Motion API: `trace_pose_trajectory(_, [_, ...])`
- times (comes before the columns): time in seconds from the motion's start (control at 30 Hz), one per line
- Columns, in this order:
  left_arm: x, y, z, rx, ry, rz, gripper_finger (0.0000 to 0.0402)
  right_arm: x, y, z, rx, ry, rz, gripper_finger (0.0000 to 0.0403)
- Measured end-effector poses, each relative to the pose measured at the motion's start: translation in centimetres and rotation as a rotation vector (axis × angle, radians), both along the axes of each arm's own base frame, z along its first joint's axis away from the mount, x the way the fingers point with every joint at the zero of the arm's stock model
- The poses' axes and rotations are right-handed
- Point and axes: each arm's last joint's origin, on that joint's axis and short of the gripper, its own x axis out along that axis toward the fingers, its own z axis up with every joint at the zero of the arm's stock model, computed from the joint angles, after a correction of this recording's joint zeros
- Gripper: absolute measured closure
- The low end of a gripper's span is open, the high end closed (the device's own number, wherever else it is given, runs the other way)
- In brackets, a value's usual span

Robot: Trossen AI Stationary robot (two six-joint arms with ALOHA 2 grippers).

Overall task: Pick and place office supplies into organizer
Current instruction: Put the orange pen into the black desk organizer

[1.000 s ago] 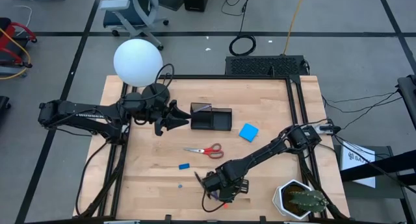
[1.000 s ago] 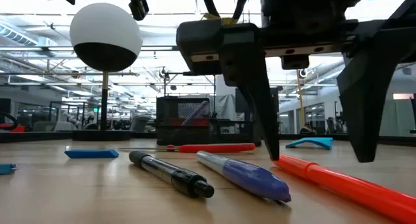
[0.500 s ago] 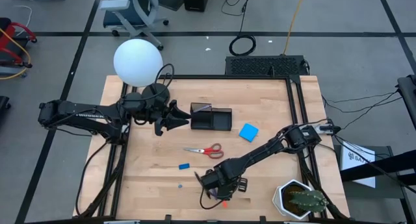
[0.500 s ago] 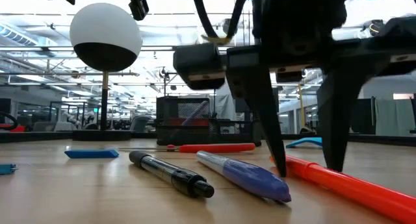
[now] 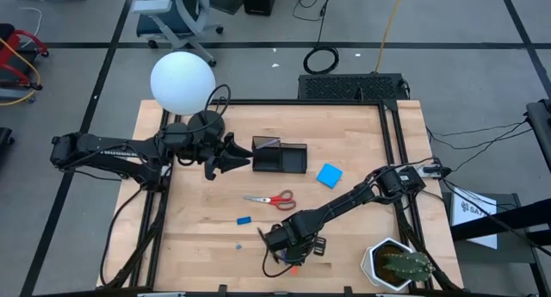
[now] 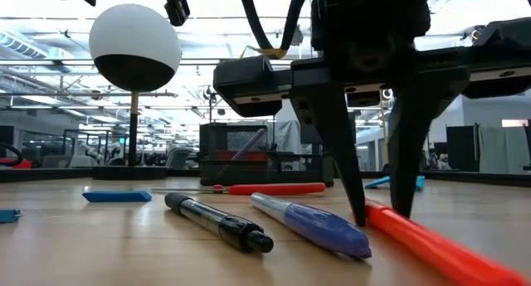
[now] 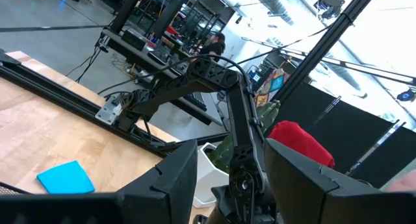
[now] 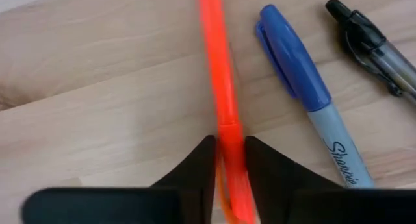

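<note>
Orange pen (image 8: 221, 87) between right gripper (image 8: 229, 160) jaws, near table edge (image 5: 284, 290).

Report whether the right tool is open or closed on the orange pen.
Closed on it. In the right wrist view the right tool has both fingers pressed against the orange pen, which lies flat on the table.

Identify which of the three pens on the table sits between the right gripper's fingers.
The orange pen: the right gripper has a finger on each side of it, while the blue marker and black pen lie untouched beside it.
</note>
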Motion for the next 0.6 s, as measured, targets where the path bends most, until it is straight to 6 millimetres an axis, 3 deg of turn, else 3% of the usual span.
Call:
trace_pose_trajectory(0.13, [0.0,0.0,0.0,0.000,0.000,0.000,0.0220,-0.1,0.0,-0.1,-0.003,0.010,-0.002,0.0373])
trace_pose_trajectory(0.4, [0.0,0.0,0.0,0.000,0.000,0.000,0.0220,-0.5,-0.1,-0.1,-0.021,0.057,-0.032,0.0373])
trace_pose_trajectory(0.6, [0.0,0.0,0.0,0.000,0.000,0.000,0.0220,-0.6,-0.5,1.0,-0.017,0.052,-0.108,0.0373])
